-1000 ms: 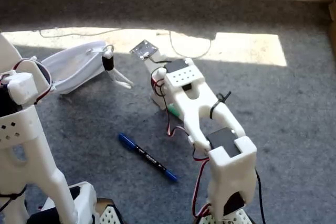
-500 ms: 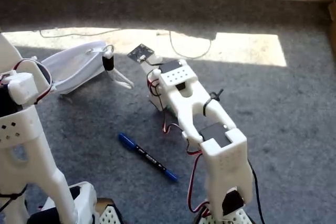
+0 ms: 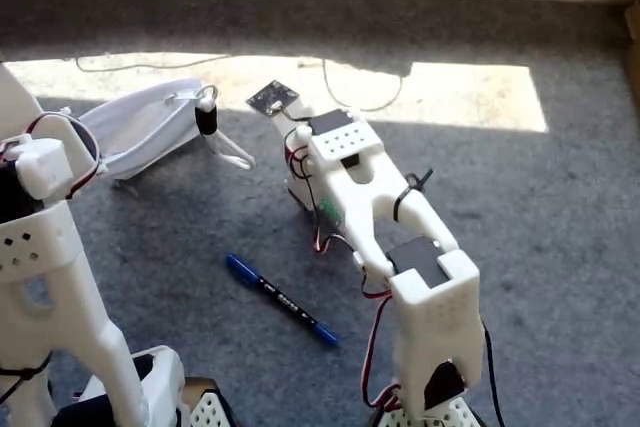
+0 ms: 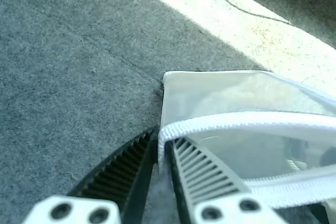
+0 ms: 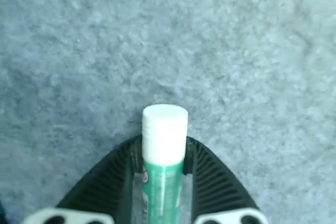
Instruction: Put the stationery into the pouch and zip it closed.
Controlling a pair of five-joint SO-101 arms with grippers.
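From above, the white pouch [image 3: 140, 132] lies at ten o'clock on the grey bench [image 3: 520, 227]. The blue pen [image 3: 280, 299] lies flat near seven o'clock, well apart from the pouch. My right arm [image 3: 370, 197] stretches from five o'clock to the middle, and a bit of the green glue stick [image 3: 328, 210] shows under its wrist, at about one o'clock from the pen.

In my left wrist view, my left end effector [image 4: 161, 139] is clenched on the pouch's zipper edge [image 4: 247, 124], both ribbed fingers pinching the fabric at its corner. The pouch mouth gapes open.

In my right wrist view, my right end effector [image 5: 164, 141] grips the glue stick, white cap pointing outward past the fingertips, above the bench.
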